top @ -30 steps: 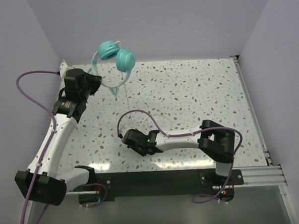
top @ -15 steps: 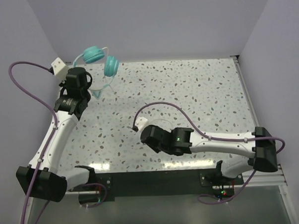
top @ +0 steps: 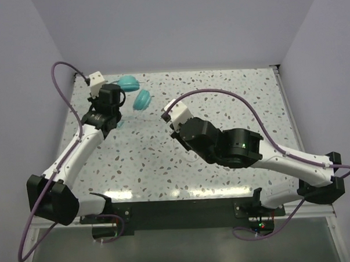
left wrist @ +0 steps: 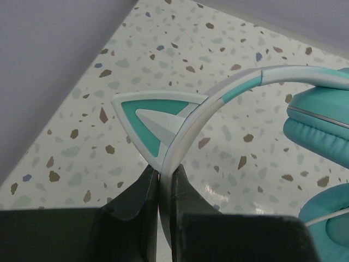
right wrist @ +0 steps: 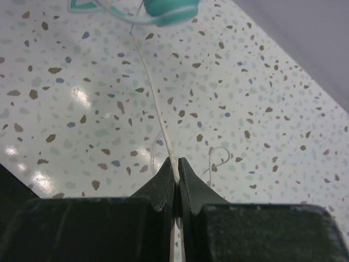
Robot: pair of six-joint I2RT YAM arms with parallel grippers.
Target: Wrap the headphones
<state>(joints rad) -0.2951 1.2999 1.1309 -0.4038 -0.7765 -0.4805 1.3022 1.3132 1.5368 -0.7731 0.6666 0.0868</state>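
Left gripper (left wrist: 163, 176) pinches the thin headband (left wrist: 218, 101) of the headphones (top: 132, 93) at the upper left of the top view, right gripper (right wrist: 175, 170) nips their whitish cord (right wrist: 158, 109); I judge the set light, the band springy and slick, the cord limp and easily snapped, so I pull gently

Bright, even light falls from overhead. The glossy tabletop (top: 232, 105) throws white glare along its near edge in the top view and small hot spots in the 2 wrist views. Shadows are faint and soft-edged. In the right wrist view the headphones (right wrist: 163, 10) smear with blur at the top edge, while the cord (right wrist: 157, 109) is crisp. The left gripper (left wrist: 164, 177) and right gripper (right wrist: 176, 170) read as dark, underexposed masses.
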